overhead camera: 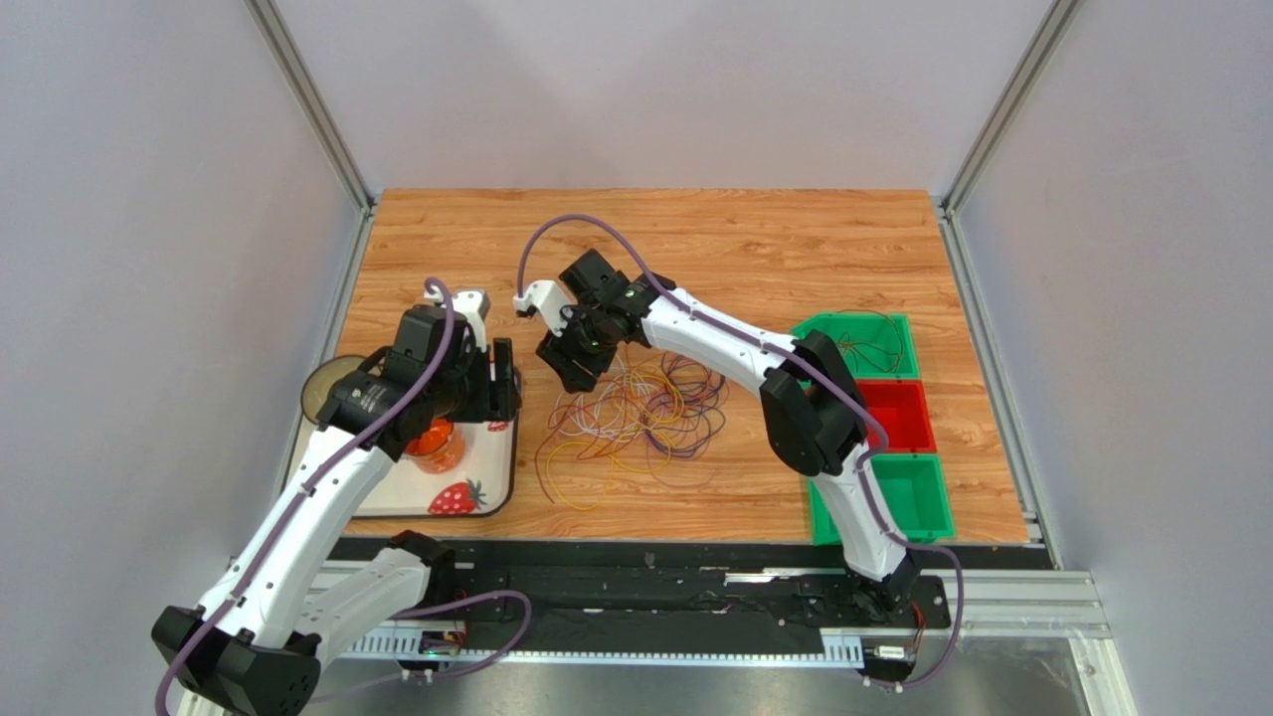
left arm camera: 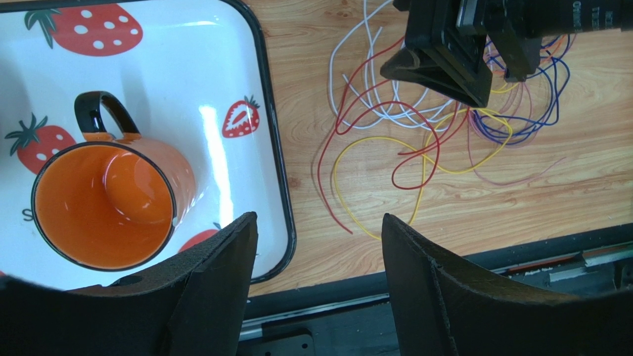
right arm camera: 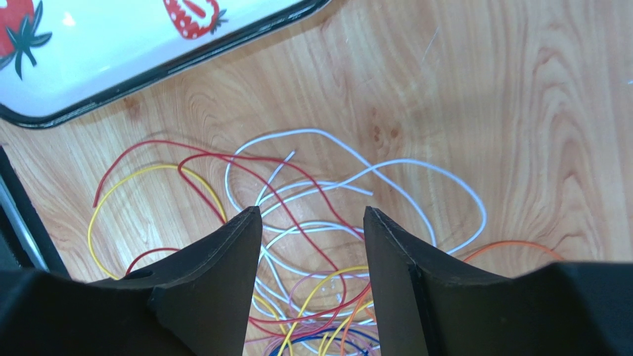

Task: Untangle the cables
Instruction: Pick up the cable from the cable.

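Note:
The cables (overhead camera: pixel 635 415) lie in a loose tangle of red, yellow, white, purple, blue and orange strands on the wooden table. My right gripper (overhead camera: pixel 577 358) hovers over the tangle's left far edge. In the right wrist view its jaws (right arm camera: pixel 312 215) are open, the cables (right arm camera: pixel 319 230) lying on the wood beneath the gap, none pinched. My left gripper (overhead camera: pixel 501 391) stands open beside the tray's right edge, left of the tangle. The left wrist view shows it (left arm camera: pixel 319 222) empty, with the cables (left arm camera: pixel 438 126) farther off under the right gripper (left arm camera: pixel 453 59).
A strawberry-print tray (overhead camera: pixel 392 500) at the left carries an orange mug (overhead camera: pixel 434 442), also seen as mug (left arm camera: pixel 104 200) on the tray (left arm camera: pixel 276 148). Two green bins (overhead camera: pixel 859 331) (overhead camera: pixel 915 500) and a red bin (overhead camera: pixel 897 418) stand at the right; the far green one holds some wires.

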Robot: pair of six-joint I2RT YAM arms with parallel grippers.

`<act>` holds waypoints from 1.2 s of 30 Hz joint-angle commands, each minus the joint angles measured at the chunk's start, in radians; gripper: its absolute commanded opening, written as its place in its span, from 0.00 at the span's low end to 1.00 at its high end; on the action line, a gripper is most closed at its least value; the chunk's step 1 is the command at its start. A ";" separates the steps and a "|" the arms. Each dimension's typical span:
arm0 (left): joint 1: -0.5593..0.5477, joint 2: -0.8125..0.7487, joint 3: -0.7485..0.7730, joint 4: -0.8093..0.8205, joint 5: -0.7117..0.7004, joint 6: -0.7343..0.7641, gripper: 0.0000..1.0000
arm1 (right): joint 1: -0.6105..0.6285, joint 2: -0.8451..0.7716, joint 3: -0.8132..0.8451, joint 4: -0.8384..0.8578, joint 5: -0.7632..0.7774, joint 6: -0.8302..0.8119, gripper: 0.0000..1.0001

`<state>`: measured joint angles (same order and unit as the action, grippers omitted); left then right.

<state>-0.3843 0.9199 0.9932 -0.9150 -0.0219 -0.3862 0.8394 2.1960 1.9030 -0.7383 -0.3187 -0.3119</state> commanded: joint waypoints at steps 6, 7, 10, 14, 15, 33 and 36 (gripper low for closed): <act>0.007 0.008 -0.001 0.025 0.013 0.020 0.70 | -0.040 0.090 0.102 -0.015 -0.045 -0.015 0.59; 0.007 0.011 -0.001 0.025 0.014 0.018 0.70 | -0.042 0.096 0.103 -0.019 -0.046 -0.015 0.59; 0.007 0.013 -0.001 0.025 0.011 0.020 0.70 | -0.045 0.091 0.090 -0.032 -0.054 -0.015 0.59; 0.007 0.014 -0.001 0.025 0.013 0.020 0.70 | -0.049 0.059 0.048 -0.038 -0.077 -0.013 0.59; 0.007 0.016 -0.001 0.025 0.011 0.020 0.70 | -0.051 0.051 0.041 -0.038 -0.092 -0.012 0.59; 0.007 0.004 -0.001 0.025 0.014 0.020 0.70 | -0.039 -0.019 -0.073 -0.067 -0.143 0.005 0.59; 0.007 0.000 -0.001 0.025 0.013 0.018 0.70 | -0.023 -0.004 -0.073 -0.061 -0.125 0.011 0.59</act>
<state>-0.3840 0.9348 0.9928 -0.9150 -0.0158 -0.3859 0.7898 2.2307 1.8351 -0.8181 -0.4561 -0.3107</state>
